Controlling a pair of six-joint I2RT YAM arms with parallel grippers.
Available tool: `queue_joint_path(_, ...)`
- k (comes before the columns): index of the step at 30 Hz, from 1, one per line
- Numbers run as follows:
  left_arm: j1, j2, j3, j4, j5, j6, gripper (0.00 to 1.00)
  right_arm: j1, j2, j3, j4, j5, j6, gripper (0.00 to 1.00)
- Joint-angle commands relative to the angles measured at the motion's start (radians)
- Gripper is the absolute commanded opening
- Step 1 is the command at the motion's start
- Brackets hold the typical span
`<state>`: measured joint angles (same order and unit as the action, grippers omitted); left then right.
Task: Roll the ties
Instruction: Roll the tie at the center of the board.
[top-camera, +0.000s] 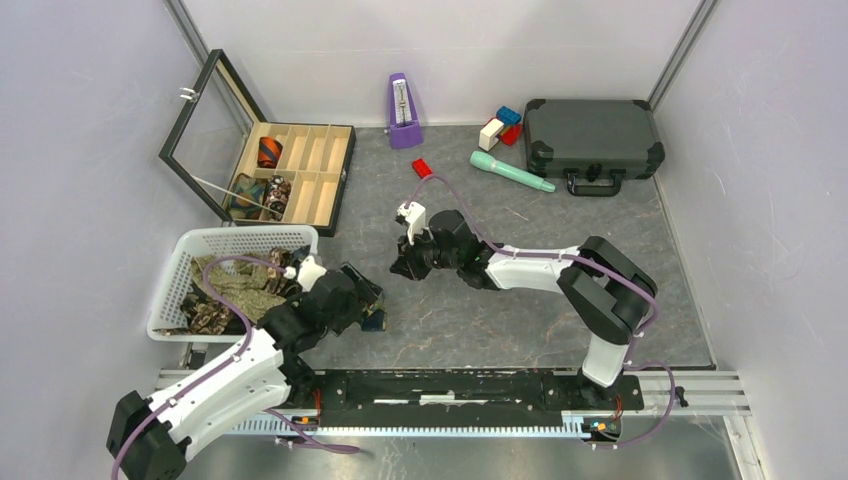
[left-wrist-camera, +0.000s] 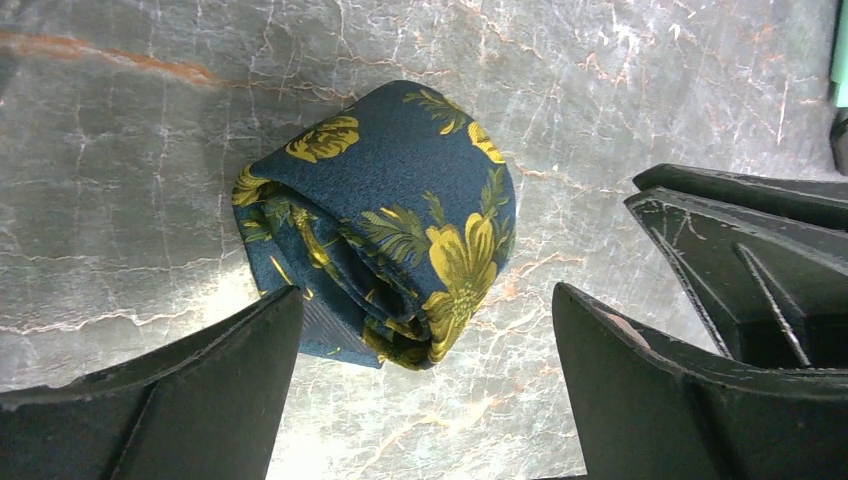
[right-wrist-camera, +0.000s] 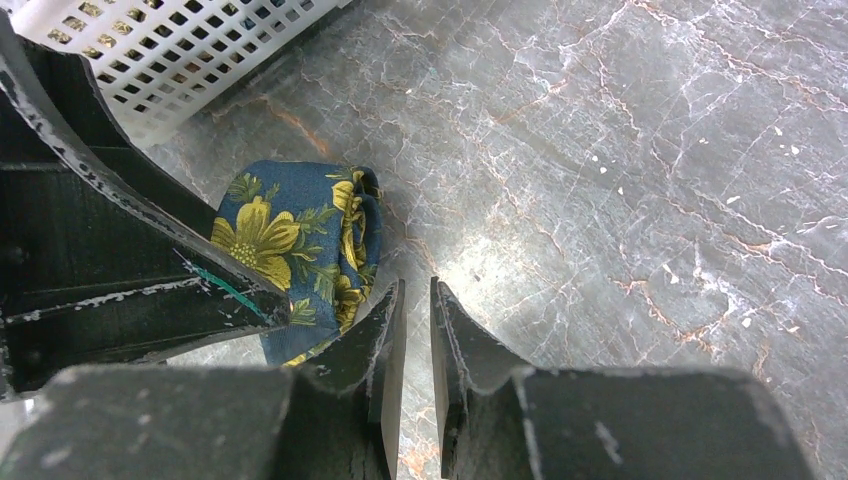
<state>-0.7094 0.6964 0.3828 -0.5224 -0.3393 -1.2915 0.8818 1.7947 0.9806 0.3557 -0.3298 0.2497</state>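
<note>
Left end effector (left-wrist-camera: 425, 300), wide apart, flanking rolled tie (left-wrist-camera: 385, 190).

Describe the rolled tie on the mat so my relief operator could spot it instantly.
Start at the white basket on the left; just right of it, on the grey mat, the left gripper stands open around a rolled tie. It is navy with yellow flowers, unlike the olive-tan ties heaped loose in the basket.

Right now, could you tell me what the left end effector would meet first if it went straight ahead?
Most likely the rolled navy tie with yellow flowers, lying on the table straight ahead of the left end effector, in line with its open jaws; depth is hard to judge.
</note>
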Motion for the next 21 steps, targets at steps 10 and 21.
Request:
queue_joint_path(10, 0.005, -0.005, -0.034, 0.273, 0.237, 0.211, 1.0, 0.006, -0.069, -0.008, -0.011, 0.05, 0.03, 0.22)
queue_joint_path(21, 0.005, -0.082, 0.104, 0.017, 0.258, 0.263, 1.0, 0.008, -0.063, 0.016, -0.015, 0.027, 0.041, 0.23)
